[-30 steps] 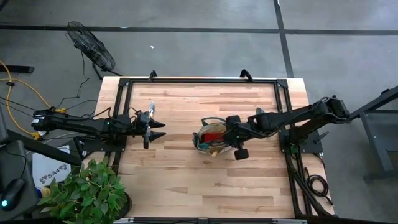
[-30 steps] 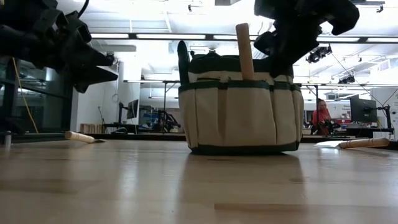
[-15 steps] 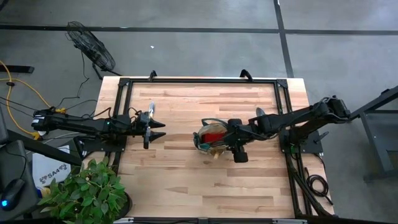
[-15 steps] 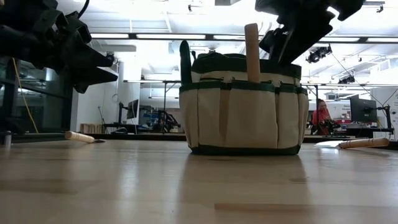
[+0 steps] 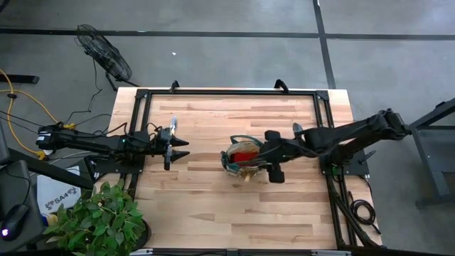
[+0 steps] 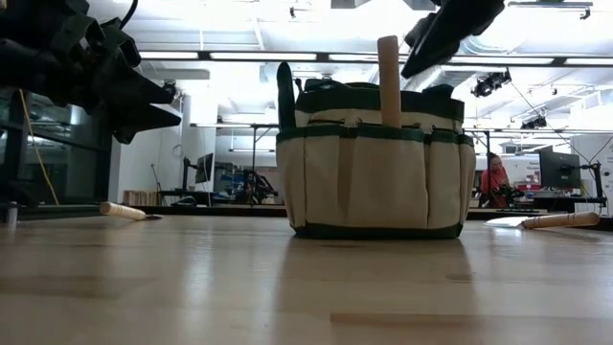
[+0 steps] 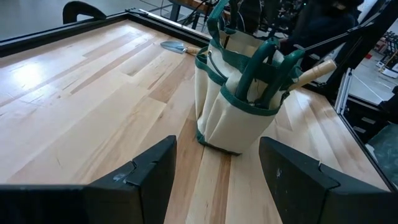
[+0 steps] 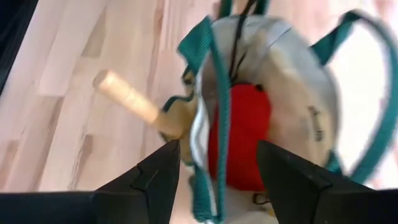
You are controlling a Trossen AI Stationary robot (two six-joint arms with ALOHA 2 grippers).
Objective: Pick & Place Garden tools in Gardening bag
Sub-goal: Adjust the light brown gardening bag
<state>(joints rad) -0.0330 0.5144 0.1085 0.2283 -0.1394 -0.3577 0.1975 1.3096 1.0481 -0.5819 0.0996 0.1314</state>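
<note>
- High view shows the gardening bag (image 5: 242,160) standing in the middle of the wooden surface (image 5: 213,206).
- The right jaws (image 5: 274,165) hang just above the bag's rim. They are spread wide and hold nothing.
- A wooden handle (image 6: 388,81) sticks up from a side pocket. A red glove (image 8: 239,137) lies inside.
- One trowel (image 6: 124,211) lies flat beside the left jaws (image 5: 181,148), its long side pointing to the far edge. The left arm is nearer to it, and its jaws are spread too.
- Another trowel (image 6: 560,219) lies flat near the right arm.
- Behind the surface is a big bright room with a person in red (image 6: 495,177).
</note>
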